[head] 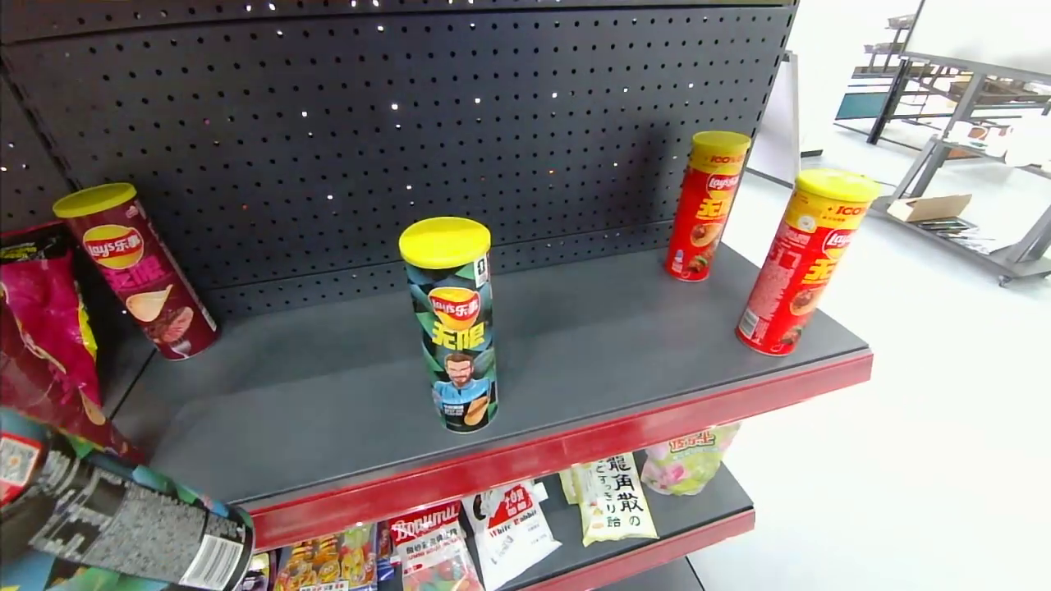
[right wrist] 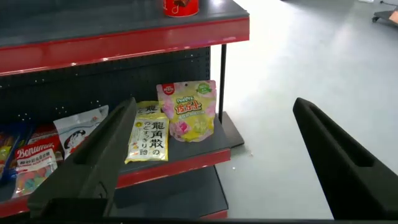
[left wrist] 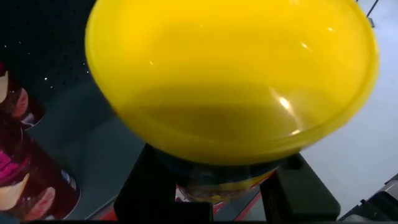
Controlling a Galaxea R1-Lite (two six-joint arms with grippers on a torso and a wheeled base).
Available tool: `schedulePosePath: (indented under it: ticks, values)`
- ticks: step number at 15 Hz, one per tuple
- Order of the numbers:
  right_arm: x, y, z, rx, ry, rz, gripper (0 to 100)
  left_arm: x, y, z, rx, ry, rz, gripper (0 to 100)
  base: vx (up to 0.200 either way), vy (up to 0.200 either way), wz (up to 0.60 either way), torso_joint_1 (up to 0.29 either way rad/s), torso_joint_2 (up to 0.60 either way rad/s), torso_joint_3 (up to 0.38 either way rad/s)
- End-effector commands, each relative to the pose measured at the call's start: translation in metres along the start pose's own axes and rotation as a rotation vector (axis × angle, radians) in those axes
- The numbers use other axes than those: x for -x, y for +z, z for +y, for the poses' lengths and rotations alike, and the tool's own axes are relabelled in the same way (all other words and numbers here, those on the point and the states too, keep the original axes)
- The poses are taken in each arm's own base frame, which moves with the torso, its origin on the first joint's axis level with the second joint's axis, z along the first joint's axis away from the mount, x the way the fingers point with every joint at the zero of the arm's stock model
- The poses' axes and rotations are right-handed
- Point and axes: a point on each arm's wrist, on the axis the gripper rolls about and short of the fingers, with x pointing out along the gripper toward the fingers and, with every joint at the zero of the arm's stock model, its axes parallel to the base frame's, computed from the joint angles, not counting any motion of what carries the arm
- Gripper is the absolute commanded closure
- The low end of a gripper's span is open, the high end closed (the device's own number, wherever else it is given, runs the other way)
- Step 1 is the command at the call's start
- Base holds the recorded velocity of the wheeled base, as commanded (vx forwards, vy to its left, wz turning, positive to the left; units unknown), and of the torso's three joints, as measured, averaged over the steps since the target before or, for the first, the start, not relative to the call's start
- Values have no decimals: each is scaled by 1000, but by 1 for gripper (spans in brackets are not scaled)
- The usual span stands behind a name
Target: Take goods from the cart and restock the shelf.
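Left gripper [left wrist: 221, 190] clamps chip can [left wrist: 208, 179] (yellow lid [left wrist: 230, 74]); right gripper [right wrist: 214, 109] spread.

Logos mark the shelf cans [head: 452, 328] and snack bags [head: 612, 497]; a barcode marks the held can [head: 123, 517].

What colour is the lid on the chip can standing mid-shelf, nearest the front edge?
Yellow. The lid shows best in the head view.
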Motion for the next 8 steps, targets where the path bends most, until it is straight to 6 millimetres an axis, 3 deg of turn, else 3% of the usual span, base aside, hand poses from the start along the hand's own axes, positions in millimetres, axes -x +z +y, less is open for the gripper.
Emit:
schedulePosePath:
  ticks: [1, 8]
  values:
    - [0, 0, 0, 0, 0, -1, 0, -45, 12, 12, 20, -27, 91, 100, 0, 0, 0, 0, 0, 0]
    - [0, 0, 0, 0, 0, -1, 0, -142, 22, 39, -28, -45, 152, 100, 0, 0, 0, 0, 0, 0]
